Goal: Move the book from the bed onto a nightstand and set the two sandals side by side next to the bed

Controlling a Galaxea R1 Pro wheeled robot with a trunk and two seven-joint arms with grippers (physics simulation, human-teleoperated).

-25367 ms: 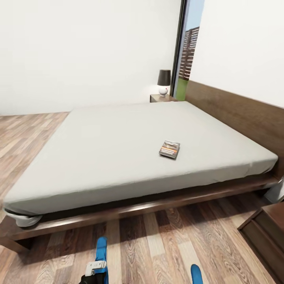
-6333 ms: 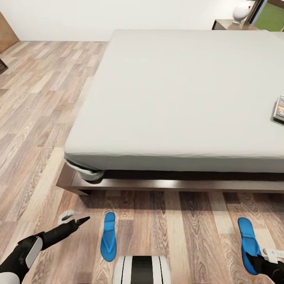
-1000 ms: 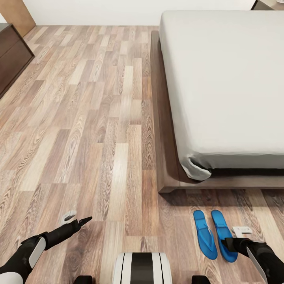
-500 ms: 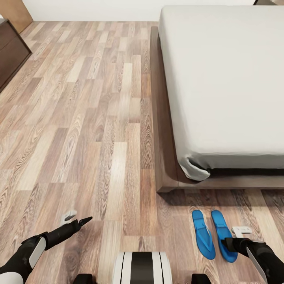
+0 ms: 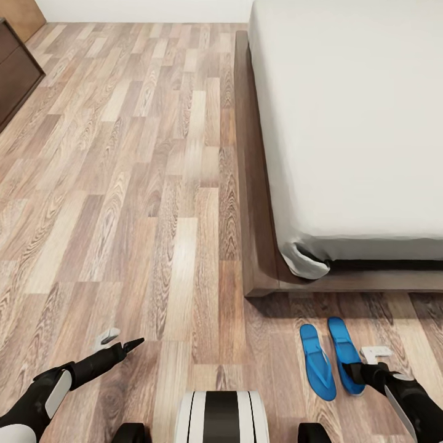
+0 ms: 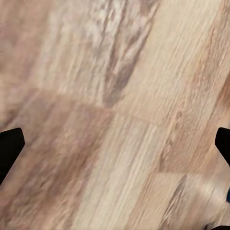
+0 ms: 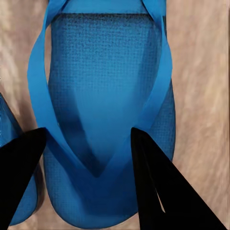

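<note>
Two blue sandals (image 5: 332, 357) lie side by side on the floor (image 5: 154, 215) near the bed (image 5: 344, 123) corner. Right fingers (image 5: 363, 368) straddle one, spread; left fingers (image 5: 117, 341) apart, empty. Withdrawing carelessly could drag it askew.

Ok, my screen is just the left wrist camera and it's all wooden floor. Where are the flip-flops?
Observer: The two sandals lie side by side on the floor, just off the bed corner.
Operator: Is a hand on one?
Observer: The right gripper is over the sandal on its side, fingers spread apart. I can't tell if it touches.
Operator: And my hand?
Observer: The left gripper is open over bare planks, well away from the sandals, on the other side of the robot's base.
</note>
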